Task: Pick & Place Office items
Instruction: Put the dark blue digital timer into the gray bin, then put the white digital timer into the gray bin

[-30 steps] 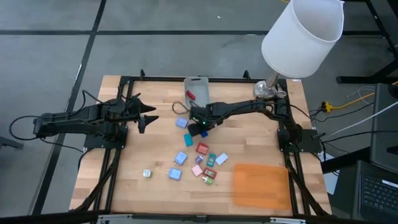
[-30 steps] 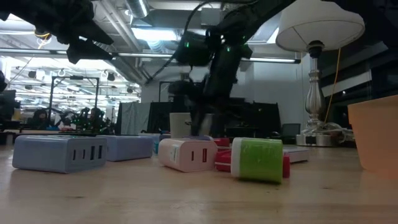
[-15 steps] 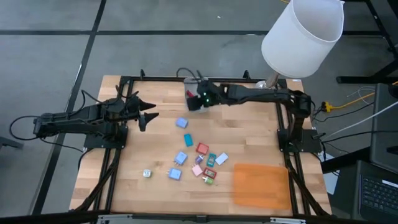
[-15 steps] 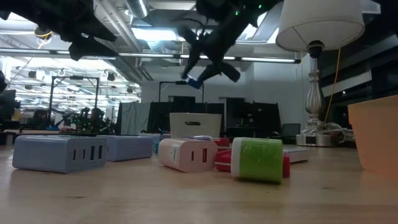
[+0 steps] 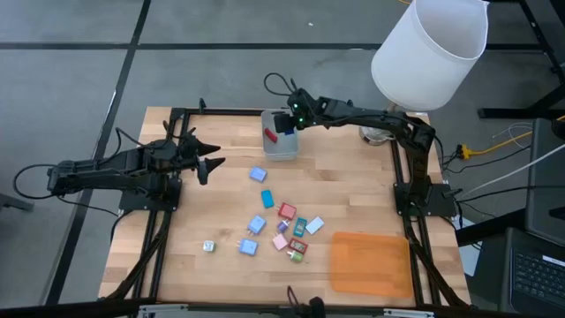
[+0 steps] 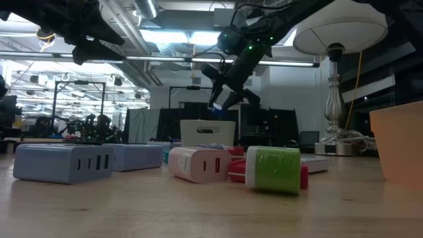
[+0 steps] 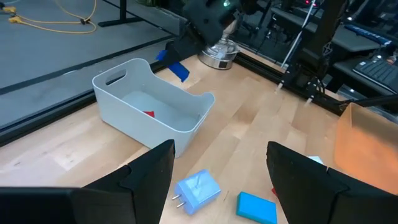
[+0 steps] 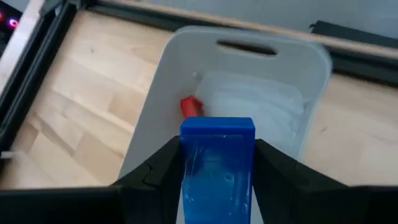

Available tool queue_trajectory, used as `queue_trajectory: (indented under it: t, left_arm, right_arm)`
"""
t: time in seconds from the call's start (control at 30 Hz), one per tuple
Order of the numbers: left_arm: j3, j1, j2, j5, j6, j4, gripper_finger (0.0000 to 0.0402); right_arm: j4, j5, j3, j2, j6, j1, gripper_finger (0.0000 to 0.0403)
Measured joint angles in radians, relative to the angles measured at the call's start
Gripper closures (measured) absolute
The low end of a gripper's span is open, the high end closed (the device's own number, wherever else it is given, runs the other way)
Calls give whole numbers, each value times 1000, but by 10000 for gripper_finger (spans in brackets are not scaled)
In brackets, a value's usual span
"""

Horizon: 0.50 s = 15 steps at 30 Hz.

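My right gripper (image 5: pixel 287 124) is above the grey bin (image 5: pixel 281 145) at the table's far side, shut on a blue block (image 8: pixel 217 134). The block also shows in the low view (image 6: pixel 217 103) and the left wrist view (image 7: pixel 176 67). A red piece (image 8: pixel 191 106) lies on the bin's floor. Several small office items, among them a blue one (image 5: pixel 258 175), a teal one (image 5: pixel 267 200) and a red one (image 5: pixel 287 211), lie on the table's middle. My left gripper (image 5: pixel 210 165) hangs open and empty above the table's left side. My right gripper pinches the blue block by its two opposite sides (image 8: pixel 188 167) between its two fingers (image 8: pixel 158 171). The block's free end sticks out past the fingertips. The fingers slant down from the table's right. The block is lifted clear, over the bin's opening.
An orange bin stands at the near right. A lamp with a white shade (image 5: pixel 430 49) stands at the far right corner, its base (image 5: pixel 381 129) close to my right arm. Bare wood lies to the near left.
My right gripper has risen from the table's middle with the blue block, gone toward the far edge and turned about. It now stands over the grey bin. The block has been lifted clear of the table.
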Motion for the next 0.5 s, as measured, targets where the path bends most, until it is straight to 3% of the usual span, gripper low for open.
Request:
queue_trajectory:
  t: [0.13,0.23,0.4,0.5]
  left_arm:
    - [0,0,0,-3,0,0,151]
    - [0,0,0,-3,0,0,151]
    - [0,0,0,-3,6,0,151]
    - [0,0,0,-3,8,-1,151]
  right_arm:
    - [14,-3,0,0,0,-10,177]
    - [21,-6,0,0,7,-12,156]
    - [49,-9,0,0,22,-12,161]
    - [95,-83,0,0,41,-12,174]
